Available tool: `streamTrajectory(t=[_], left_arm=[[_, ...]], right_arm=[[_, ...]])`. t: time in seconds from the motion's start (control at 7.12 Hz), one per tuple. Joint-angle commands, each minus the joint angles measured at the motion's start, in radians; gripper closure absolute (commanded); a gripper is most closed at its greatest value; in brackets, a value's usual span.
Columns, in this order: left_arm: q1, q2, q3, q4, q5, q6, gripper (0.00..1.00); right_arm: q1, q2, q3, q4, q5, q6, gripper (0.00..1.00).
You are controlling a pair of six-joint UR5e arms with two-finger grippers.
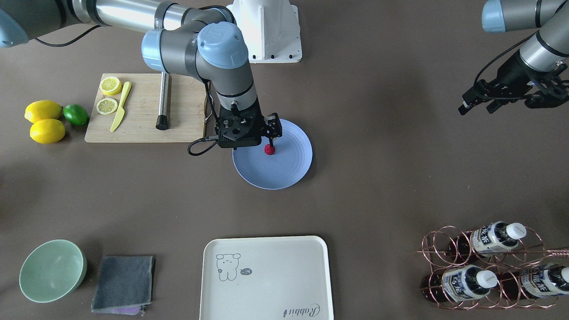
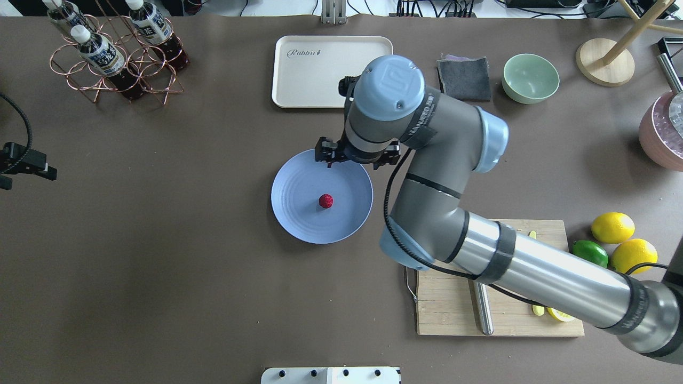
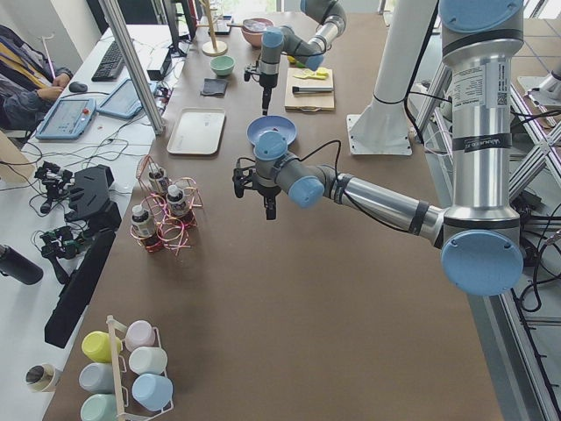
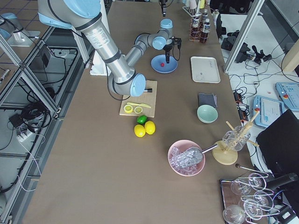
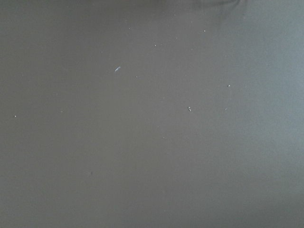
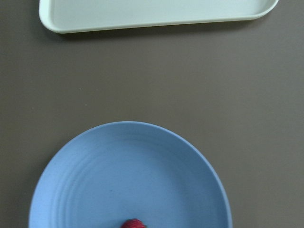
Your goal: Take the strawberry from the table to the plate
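Note:
The small dark-red strawberry point(image 1: 269, 150) lies free near the middle of the round blue plate point(image 1: 293, 169) on the brown table point(image 1: 382, 186). From overhead, the strawberry point(image 2: 326, 201) sits alone on the plate point(image 2: 299, 213). My right gripper point(image 1: 272, 138) hangs a little above the plate's cutting-board-side part, open, holding nothing. In the right wrist view the strawberry point(image 6: 133, 223) shows at the bottom edge on the plate point(image 6: 128, 171), with no fingers in frame. My left gripper point(image 1: 478, 106) hovers open far off to the side over bare table.
A bamboo cutting board point(image 1: 186, 120) with lemon slices, a yellow knife and a steel rod lies beside the plate. Two lemons point(image 1: 44, 120) and a lime lie beyond it. A cream tray point(image 1: 266, 275), grey cloth point(image 1: 124, 282), green bowl point(image 1: 51, 271) and bottle rack point(image 1: 489, 266) line the operators' side.

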Motion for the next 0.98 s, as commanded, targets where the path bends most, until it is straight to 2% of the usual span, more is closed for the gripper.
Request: streamTrajectory(t=[0.0, 0.28, 0.56, 0.84], left_arm=[[-0.063, 0.078, 0.005, 0.001, -0.008, 0.196, 0.04], [-0.157, 0.133, 0.024, 0.002, -0.012, 0.357, 0.04], [-0.236, 0.155, 0.025, 0.043, -0.073, 0.474, 0.04], [-0.359, 0.146, 0.037, 0.254, -0.101, 0.736, 0.04]], right_arm=[[0.209, -0.273, 0.243, -0.095, 0.158, -0.292, 0.00], [0.440, -0.469, 0.264, -0.101, 0.294, -0.548, 0.00], [0.707, -0.645, 0.219, -0.105, 0.446, -0.947, 0.00], [0.847, -0.729, 0.121, -0.105, 0.456, -1.209, 0.00]])
